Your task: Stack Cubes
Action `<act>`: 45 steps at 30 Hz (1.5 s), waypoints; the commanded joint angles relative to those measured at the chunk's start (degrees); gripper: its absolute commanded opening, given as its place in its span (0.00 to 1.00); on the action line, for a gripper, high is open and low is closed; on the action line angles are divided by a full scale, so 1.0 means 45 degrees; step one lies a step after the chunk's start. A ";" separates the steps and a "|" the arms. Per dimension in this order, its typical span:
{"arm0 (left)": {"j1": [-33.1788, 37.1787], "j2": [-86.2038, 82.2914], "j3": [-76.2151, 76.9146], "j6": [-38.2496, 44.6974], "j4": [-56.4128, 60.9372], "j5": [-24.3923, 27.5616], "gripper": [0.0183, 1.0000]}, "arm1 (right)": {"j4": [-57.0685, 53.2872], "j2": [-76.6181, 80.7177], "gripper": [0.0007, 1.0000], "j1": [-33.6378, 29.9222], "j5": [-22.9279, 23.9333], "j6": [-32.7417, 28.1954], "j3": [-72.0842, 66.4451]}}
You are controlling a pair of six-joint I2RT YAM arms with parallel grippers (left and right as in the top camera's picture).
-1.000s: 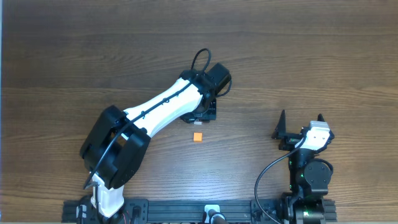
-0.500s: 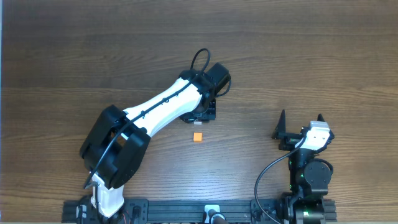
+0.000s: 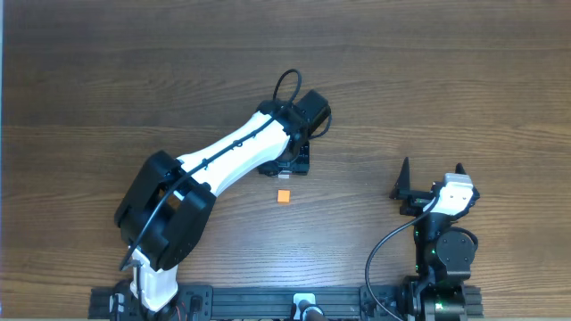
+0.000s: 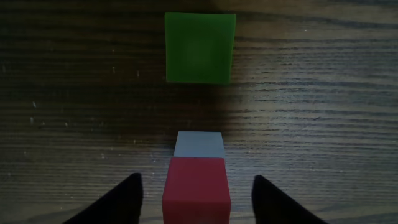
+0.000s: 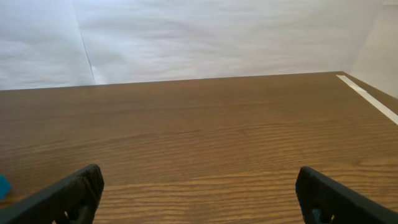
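In the left wrist view a red cube sits between the fingers of my left gripper, which is open with a gap on each side. A grey cube shows just past the red one and appears to lie under it. A green cube lies on the wood farther off. In the top view my left gripper hangs at mid-table, and a small orange cube lies just in front of it. At the near right, my right gripper is open and holds nothing.
Bare brown wood table spreads around the cubes. The right wrist view has the open right gripper over the wood, a white wall behind, a pale tape strip, and a sliver of something blue.
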 commanded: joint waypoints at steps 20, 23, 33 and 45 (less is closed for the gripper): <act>-0.1462 -0.0971 -0.0554 -0.1384 -0.1583 0.0675 0.65 | -0.0053 -0.0087 0.99 0.0068 -0.0102 -0.0053 -0.0058; -0.1462 -0.1200 -0.1180 -0.1379 -0.1005 0.0821 0.64 | -0.0053 -0.0087 0.99 0.0068 -0.0102 -0.0053 -0.0058; -0.1423 -0.1341 -0.2365 -0.1379 0.0486 0.1195 0.63 | -0.0053 -0.0087 0.99 0.0068 -0.0102 -0.0053 -0.0058; -0.1214 -0.1341 -0.3011 -0.1336 0.1117 0.1175 0.59 | -0.0053 -0.0087 0.99 0.0068 -0.0102 -0.0053 -0.0058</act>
